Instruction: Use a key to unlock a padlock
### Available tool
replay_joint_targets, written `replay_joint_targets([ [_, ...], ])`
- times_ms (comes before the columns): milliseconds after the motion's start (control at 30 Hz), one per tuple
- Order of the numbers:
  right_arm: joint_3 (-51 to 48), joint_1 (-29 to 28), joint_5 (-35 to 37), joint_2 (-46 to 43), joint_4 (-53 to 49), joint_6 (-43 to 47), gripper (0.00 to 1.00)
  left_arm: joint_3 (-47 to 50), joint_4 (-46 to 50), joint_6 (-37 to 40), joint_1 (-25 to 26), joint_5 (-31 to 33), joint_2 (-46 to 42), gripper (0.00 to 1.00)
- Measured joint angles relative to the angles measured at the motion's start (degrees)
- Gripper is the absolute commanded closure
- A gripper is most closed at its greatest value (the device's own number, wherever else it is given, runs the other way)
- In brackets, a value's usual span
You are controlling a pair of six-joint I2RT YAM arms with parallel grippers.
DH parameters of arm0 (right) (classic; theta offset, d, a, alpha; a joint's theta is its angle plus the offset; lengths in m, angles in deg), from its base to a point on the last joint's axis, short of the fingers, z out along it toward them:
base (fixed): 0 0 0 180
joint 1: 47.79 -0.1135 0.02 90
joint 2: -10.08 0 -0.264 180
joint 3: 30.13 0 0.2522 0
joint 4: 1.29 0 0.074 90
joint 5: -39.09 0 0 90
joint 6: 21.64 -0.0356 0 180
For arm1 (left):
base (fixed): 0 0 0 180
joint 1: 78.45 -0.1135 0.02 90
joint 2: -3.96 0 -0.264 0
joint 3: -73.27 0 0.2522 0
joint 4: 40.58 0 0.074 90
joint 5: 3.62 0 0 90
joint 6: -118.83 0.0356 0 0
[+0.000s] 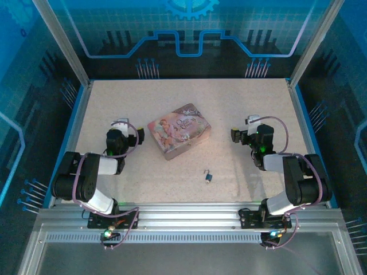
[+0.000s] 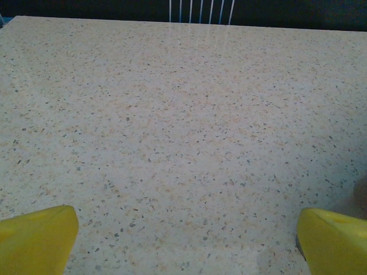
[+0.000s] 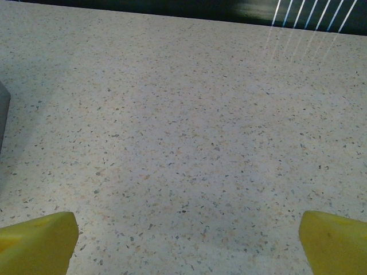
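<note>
Left hand (image 2: 186,240) and right hand (image 3: 186,240) spread wide, empty; padlock (image 1: 208,177) well apart from both.

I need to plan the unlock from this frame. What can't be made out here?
Top view: padlock too small to tell whether its shackle is shut or where its keyhole faces.
Top view: key too small to tell apart from the padlock.
Right wrist view: grey shape cut off by the left edge, not identifiable.
Wrist views: left gripper and right gripper, both open, cut off by the bottom edge.
</note>
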State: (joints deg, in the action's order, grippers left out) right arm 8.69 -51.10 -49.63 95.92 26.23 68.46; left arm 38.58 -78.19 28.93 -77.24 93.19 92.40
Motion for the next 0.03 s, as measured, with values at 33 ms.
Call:
replay_joint_targets([
  [33, 0.0, 0.0, 0.0, 0.0, 0.0, 0.0, 0.00, 0.0, 0.0, 0.0, 0.0, 0.0, 0.0, 0.01],
])
